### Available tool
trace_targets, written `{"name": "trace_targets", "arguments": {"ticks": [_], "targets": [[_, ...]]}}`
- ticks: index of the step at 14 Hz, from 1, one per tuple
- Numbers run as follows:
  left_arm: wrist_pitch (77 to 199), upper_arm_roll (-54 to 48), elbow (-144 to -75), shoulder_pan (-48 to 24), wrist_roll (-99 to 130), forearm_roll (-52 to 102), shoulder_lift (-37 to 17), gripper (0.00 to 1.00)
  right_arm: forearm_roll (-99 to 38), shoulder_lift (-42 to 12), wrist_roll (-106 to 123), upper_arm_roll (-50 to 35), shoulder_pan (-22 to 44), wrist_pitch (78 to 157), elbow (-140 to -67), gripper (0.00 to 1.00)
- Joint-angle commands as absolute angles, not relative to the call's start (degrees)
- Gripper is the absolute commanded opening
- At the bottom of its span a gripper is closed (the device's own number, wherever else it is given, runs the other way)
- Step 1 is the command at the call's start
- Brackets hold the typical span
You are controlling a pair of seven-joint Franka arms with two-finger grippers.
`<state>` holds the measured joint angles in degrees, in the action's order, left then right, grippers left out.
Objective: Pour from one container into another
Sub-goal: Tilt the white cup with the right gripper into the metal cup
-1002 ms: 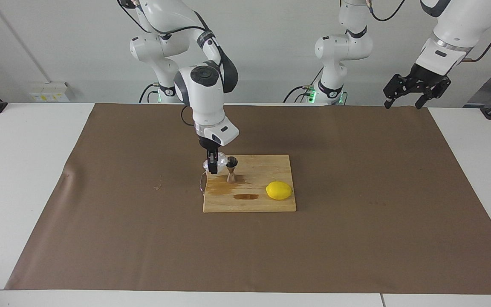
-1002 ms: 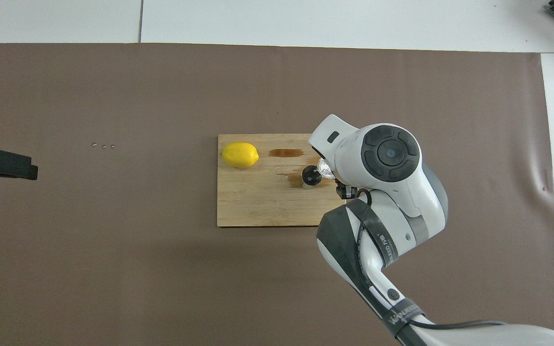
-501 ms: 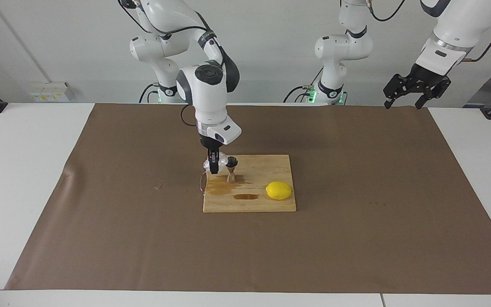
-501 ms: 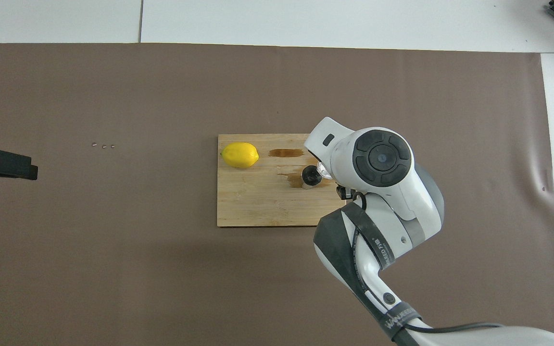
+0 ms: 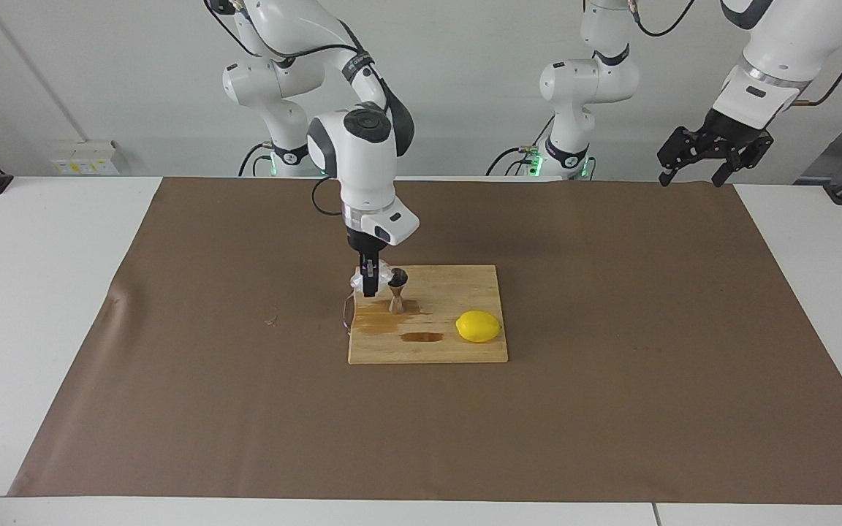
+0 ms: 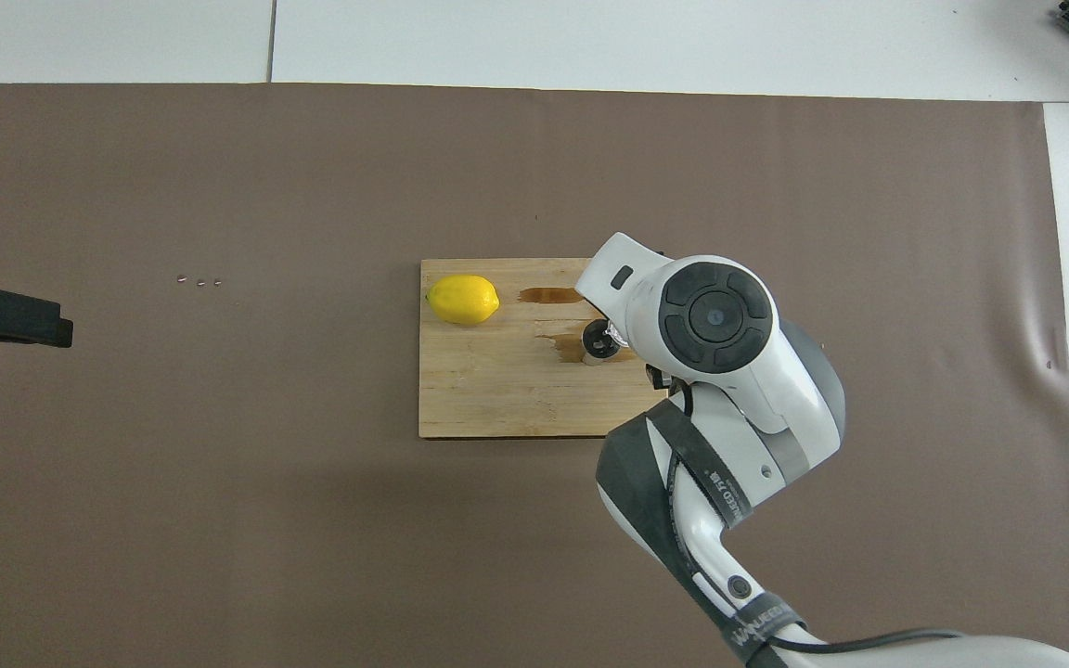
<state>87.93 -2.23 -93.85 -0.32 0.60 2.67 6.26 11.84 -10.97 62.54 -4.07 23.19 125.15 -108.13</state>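
Tipping further than a second ago, the glass cup [image 5: 361, 278], pinched in the jaws of the right gripper [image 5: 369, 287] at centre-left of the facing view, now leans its mouth against the rim of the steel jigger [image 5: 397, 290], which stands upright on the wooden board [image 5: 465, 292] on the worktop [image 5: 63, 292]. By my reading the pour is under way, and dark wet patches [image 5: 392, 325] on the board beside the jigger suggest spilling, with the lemon [image 5: 478, 326] lying further right. At the frame's upper right the left gripper [image 5: 706, 157] waits above the worktop's corner, its jaws spread.
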Motion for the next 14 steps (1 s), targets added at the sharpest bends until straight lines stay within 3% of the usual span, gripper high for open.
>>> {"name": "trace_targets", "arguments": {"ticks": [1, 14], "targets": [[89.12, -2.64, -95.89, 0.18, 0.18, 1.67, 8.00, 1.00, 14.59, -10.02, 59.94, -4.57, 23.12, 123.66, -108.28, 0.50], [89.12, -2.64, -95.89, 0.18, 0.18, 1.67, 8.00, 1.00, 18.02, -9.67, 55.63, -4.66, 24.43, 123.66, -108.46, 0.50]]}}
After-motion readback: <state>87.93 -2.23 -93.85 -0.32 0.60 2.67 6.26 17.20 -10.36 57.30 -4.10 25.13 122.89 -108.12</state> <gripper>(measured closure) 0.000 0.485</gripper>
